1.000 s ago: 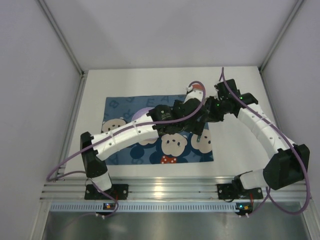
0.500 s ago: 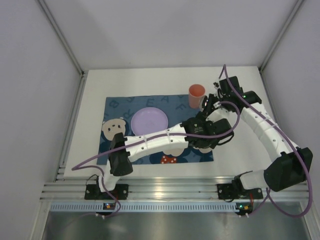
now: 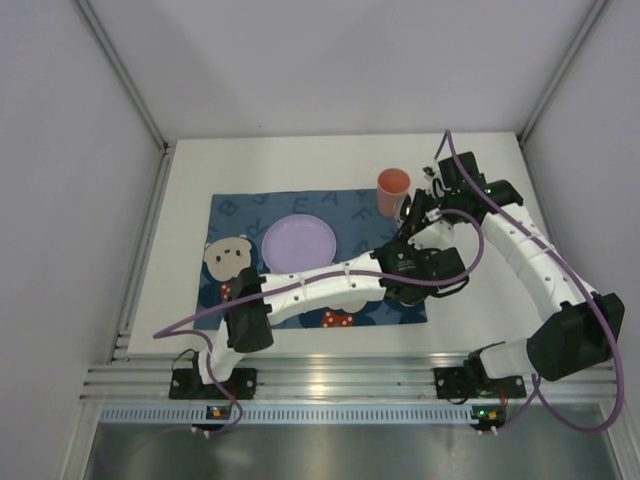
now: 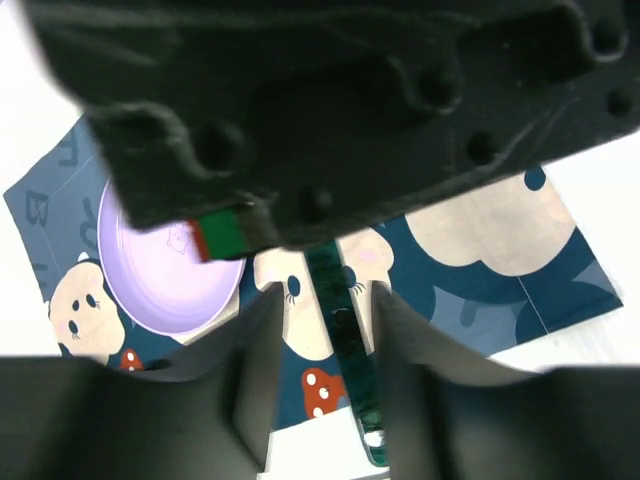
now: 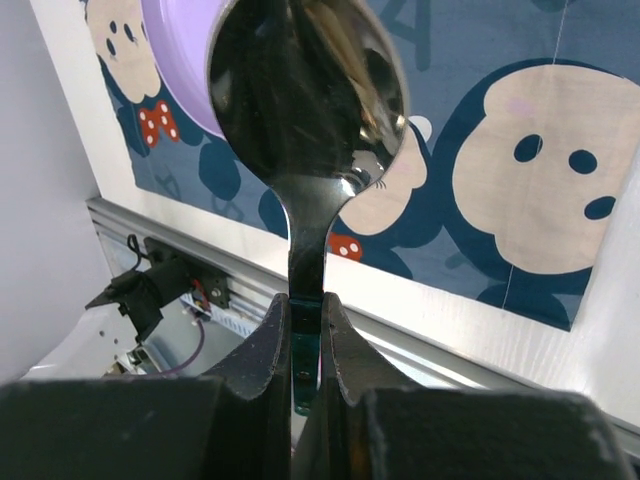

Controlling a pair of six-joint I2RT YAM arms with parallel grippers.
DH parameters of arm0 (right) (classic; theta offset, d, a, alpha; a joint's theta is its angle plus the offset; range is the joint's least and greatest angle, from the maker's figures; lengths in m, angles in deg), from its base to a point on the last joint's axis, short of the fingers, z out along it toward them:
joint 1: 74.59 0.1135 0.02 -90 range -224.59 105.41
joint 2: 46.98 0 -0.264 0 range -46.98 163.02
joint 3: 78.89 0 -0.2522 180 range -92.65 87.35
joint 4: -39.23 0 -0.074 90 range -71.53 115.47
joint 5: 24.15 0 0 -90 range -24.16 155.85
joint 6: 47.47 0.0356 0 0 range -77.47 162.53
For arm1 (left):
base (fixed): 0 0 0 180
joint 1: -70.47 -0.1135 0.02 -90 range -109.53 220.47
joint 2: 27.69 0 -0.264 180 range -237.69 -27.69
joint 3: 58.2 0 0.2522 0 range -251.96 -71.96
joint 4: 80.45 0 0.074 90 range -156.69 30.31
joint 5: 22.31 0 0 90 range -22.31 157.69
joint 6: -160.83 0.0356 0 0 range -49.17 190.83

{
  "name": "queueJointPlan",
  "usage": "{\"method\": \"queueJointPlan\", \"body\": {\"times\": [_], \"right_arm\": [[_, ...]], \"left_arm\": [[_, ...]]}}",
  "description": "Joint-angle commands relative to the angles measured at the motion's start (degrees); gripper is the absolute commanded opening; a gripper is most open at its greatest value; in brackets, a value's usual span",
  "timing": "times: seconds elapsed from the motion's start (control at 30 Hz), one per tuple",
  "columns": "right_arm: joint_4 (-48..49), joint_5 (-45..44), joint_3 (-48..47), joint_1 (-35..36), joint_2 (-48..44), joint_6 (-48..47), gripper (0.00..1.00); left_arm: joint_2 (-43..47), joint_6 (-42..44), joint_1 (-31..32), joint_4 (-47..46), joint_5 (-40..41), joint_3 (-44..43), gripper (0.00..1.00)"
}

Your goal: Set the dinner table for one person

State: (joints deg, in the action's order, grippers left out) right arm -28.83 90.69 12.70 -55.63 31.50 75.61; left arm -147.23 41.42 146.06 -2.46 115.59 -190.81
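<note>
The table (image 3: 300,160) is the big white top in the middle of the top view, and everything else sits on it. A blue mat (image 3: 240,212) with mouse faces lies on its near middle.

A second ago the left arm (image 3: 310,285) was bent high over the mat and hid the plate and the cup. Now it lies low along the near side of the mat and reaches to the right, so both can be seen. The right arm (image 3: 520,250) has moved only a little. Its end is just right of the cup.

The purple plate (image 3: 298,241) sits on the far middle of the mat, and its purple face shows, with a small printed figure on it. The orange cup (image 3: 392,191) stands upright at the far right corner of the mat, apart from the plate. I cannot tell what is in it.

The right jaws are closed tight on the handle of a shiny spoon (image 5: 305,90), held up above the mat. The left jaws are part open. A dark green strip (image 4: 335,330) runs between the fingers (image 4: 258,370) with a gap on each side. I cannot tell if it lies on the mat or hangs above it.
</note>
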Motion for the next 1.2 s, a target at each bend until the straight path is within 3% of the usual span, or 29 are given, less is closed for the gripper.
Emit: {"method": "queueJointPlan", "body": {"times": [0.0,0.03,0.2,0.27,0.43,0.47,0.5,0.57,0.6,0.7,1.07,1.17], "right_arm": [[-1.9,2.8,-3.6,0.7,-0.2,-0.3,0.0],[-2.3,2.9,-3.6,0.6,-0.1,-0.4,0.0],[-2.6,3.9,-3.6,0.6,0.5,-0.6,0.0],[-2.9,3.9,-3.8,0.6,0.8,-0.7,0.0],[-3.1,4.1,-4.2,0.6,1.7,-1.2,0.01],[-3.0,4.2,-4.4,0.6,1.9,-1.2,0.07],[-3.1,4.2,-4.4,0.6,2.1,-1.3,0.3],[-3.2,3.6,-5.1,0.6,2.4,-1.4,0.53],[-3.3,3.2,-5.5,0.6,2.4,-1.4,0.59],[-3.7,2.3,-7.2,0.5,3.0,-1.7,0.63],[-6.6,1.2,-10.7,-2.3,4.2,-3.8,0.67],[-8.4,0.7,-13.0,-5.2,4.9,-6.4,0.84]], "left_arm": [[-2.0,2.9,-0.1,1.6,4.3,-1.7,0.37],[-2.1,2.9,-0.1,1.8,4.8,-1.7,0.28],[-2.9,3.5,-0.1,2.0,6.9,-0.9,0.18],[-2.8,3.3,-0.2,2.0,7.3,-0.4,0.0],[-1.7,3.1,-0.1,1.7,7.4,0.4,0.0],[-1.2,3.1,-0.1,1.7,7.3,0.5,0.0],[-1.0,3.0,-0.2,1.4,7.1,0.5,0.0],[0.2,3.0,-0.2,0.8,6.5,1.4,0.0],[0.7,3.0,-0.2,0.8,6.2,1.9,0.0],[2.7,2.1,-0.1,0.5,5.9,4.1,0.0],[8.2,-1.4,-0.2,0.6,6.2,9.4,0.0],[10.6,-1.5,-0.2,-0.2,5.1,10.5,0.0]]}}
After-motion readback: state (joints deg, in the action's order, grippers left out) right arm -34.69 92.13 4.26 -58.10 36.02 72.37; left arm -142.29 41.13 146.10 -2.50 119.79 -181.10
